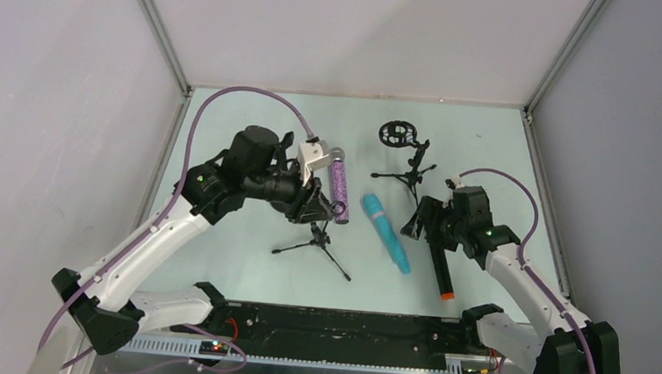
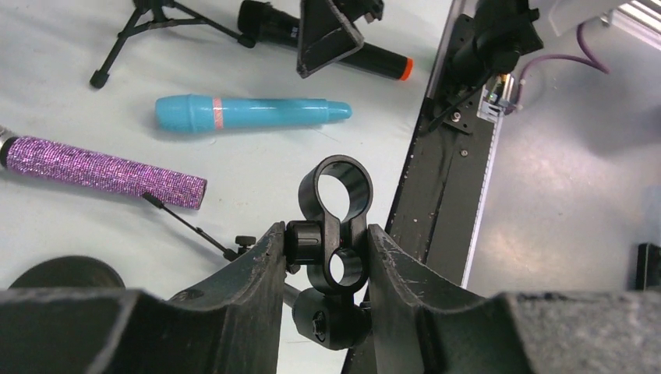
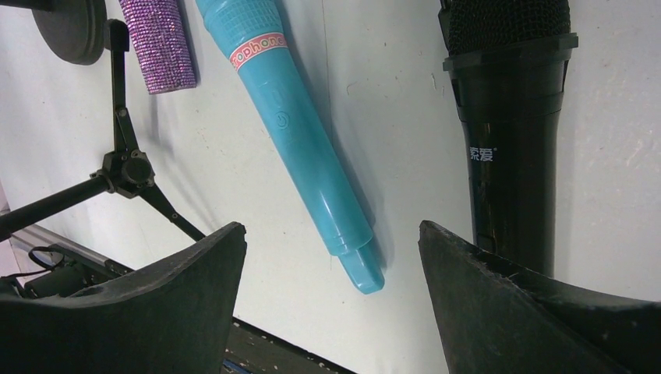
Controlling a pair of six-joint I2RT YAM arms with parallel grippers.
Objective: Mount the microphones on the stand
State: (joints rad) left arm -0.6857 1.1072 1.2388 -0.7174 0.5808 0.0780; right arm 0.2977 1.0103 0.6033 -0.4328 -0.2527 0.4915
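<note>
My left gripper [image 1: 316, 205] is shut on the black ring clamp [image 2: 334, 226] at the top of a small tripod stand [image 1: 315, 241]. The purple glitter microphone [image 1: 339, 184] lies just beyond it, also seen in the left wrist view [image 2: 101, 171]. To its right on the table lies the light blue microphone [image 1: 386, 232] [image 3: 304, 148]. The black microphone with an orange end [image 1: 439, 267] [image 3: 510, 132] lies right of that. My right gripper [image 1: 422, 220] [image 3: 331, 241] hovers open over the gap between the blue and black microphones, holding nothing.
A second black tripod stand [image 1: 412, 171] with a round ring mount [image 1: 393, 134] stands at the back centre. The black base rail [image 1: 344, 324] runs along the near table edge. Enclosure walls close in on three sides.
</note>
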